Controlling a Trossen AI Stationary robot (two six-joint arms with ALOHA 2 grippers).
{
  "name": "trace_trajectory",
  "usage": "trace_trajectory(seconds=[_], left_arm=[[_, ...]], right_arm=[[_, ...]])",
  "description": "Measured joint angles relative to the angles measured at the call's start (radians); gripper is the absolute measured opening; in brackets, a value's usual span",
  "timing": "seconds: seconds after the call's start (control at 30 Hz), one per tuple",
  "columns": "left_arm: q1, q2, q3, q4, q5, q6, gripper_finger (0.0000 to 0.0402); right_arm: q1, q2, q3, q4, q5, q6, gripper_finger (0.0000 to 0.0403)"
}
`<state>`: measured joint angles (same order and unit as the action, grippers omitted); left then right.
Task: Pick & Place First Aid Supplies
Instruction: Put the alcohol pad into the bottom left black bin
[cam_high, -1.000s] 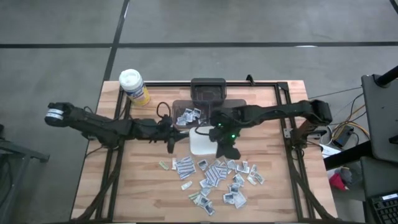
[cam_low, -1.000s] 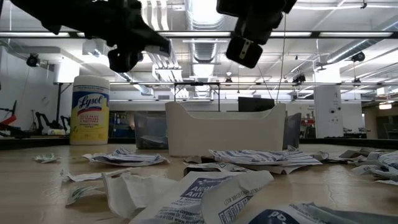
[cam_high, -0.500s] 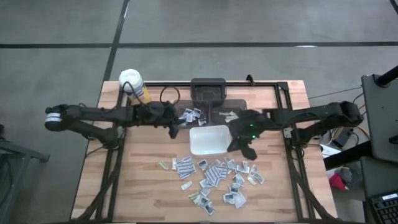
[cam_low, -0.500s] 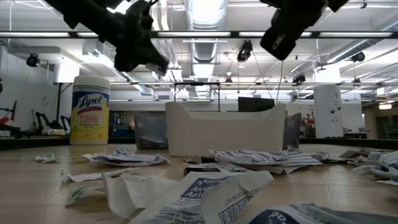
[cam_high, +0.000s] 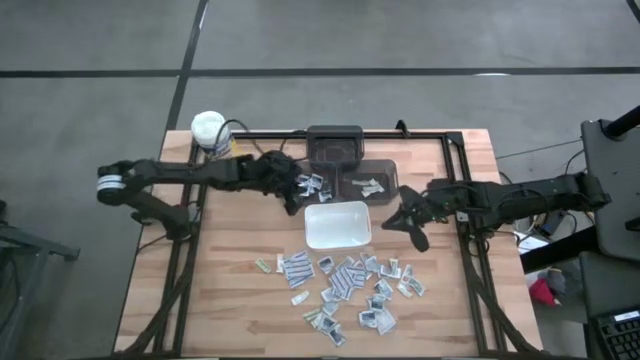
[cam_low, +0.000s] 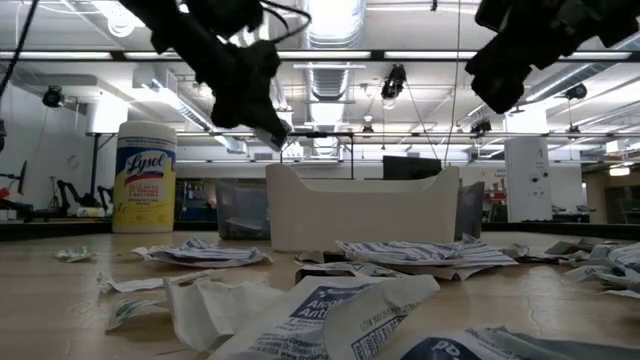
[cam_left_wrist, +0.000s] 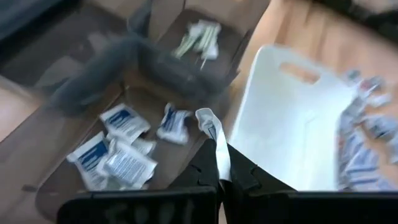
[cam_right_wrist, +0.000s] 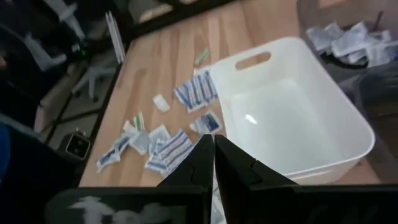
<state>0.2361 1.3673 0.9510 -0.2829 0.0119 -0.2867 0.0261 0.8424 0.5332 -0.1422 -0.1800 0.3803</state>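
From above, the left gripper (cam_high: 296, 203) hangs over the clear plastic bin (cam_high: 312, 172) of packets beside the glossy white rectangular tray (cam_high: 337, 224), with small flat sealed first aid packets (cam_high: 345, 280) strewn over the wooden table (cam_high: 450, 300). Its wrist view shows fingers pressed together on a crinkled white packet (cam_left_wrist: 211, 134). The right gripper (cam_right_wrist: 213, 165), fingers together and empty, sits right of the tray.

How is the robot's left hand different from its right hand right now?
The left hand pinches a small packet; the right hand is shut with no packet showing in it. The left hand hangs over the edge of the clear bin of packets behind the white tray; the right hand is off to the tray's right side. Both hands are shut and up above the table.
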Motion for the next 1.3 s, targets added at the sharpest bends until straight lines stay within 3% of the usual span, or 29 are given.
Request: trace_trajectory(seconds=[0.3,0.67,1.3], left_arm=[[0.117,0.217,0.177,-0.178,0.036,0.164,0.0000],[0.209,0.411,0.324,-0.237,0.109,0.254,0.0000],[0.240,0.451,0.337,-0.252,0.129,0.209,0.0012]], right_arm=[[0.000,-0.138,-0.143,0.135,0.026,0.100,0.0013],[0.000,-0.160,-0.199,0.208,0.026,0.141,0.0013],[0.000,-0.161,-0.179,0.209,0.025,0.137,0.0013]])
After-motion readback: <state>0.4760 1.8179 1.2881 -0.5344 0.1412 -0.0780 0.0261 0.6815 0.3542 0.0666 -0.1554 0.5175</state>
